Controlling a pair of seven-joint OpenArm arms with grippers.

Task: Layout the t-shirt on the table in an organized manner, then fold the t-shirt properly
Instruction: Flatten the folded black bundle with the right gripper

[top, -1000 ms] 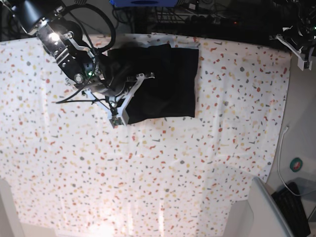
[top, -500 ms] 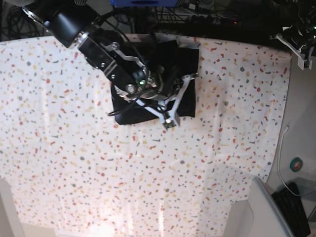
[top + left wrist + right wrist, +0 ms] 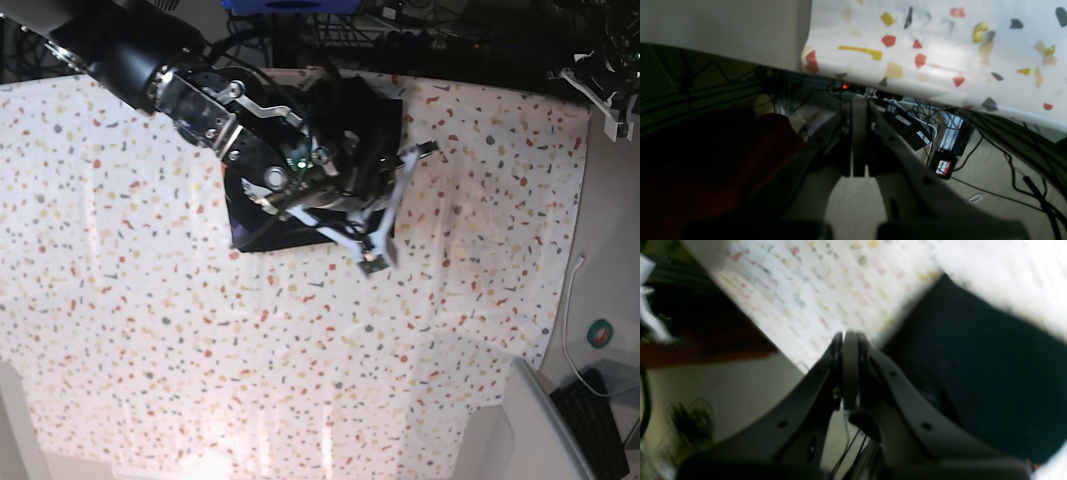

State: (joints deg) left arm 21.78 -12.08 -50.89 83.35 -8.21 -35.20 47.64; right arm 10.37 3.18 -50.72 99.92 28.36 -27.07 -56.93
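Since the earlier frame the right gripper [image 3: 425, 152], clenched and apparently empty, had swung over the folded black cloth t-shirt [image 3: 255, 225] on the white flecked table [image 3: 150, 330], while the left gripper [image 3: 612, 100], clenched, hung beyond its far corner.

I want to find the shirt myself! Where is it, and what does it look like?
Look at the big white table covered in little red, yellow and grey flecks. Near its far edge, partly under the right arm reaching over it, lies the t-shirt. It is the only large plain black patch on that speckled cloth, folded into a flat, squarish bundle.
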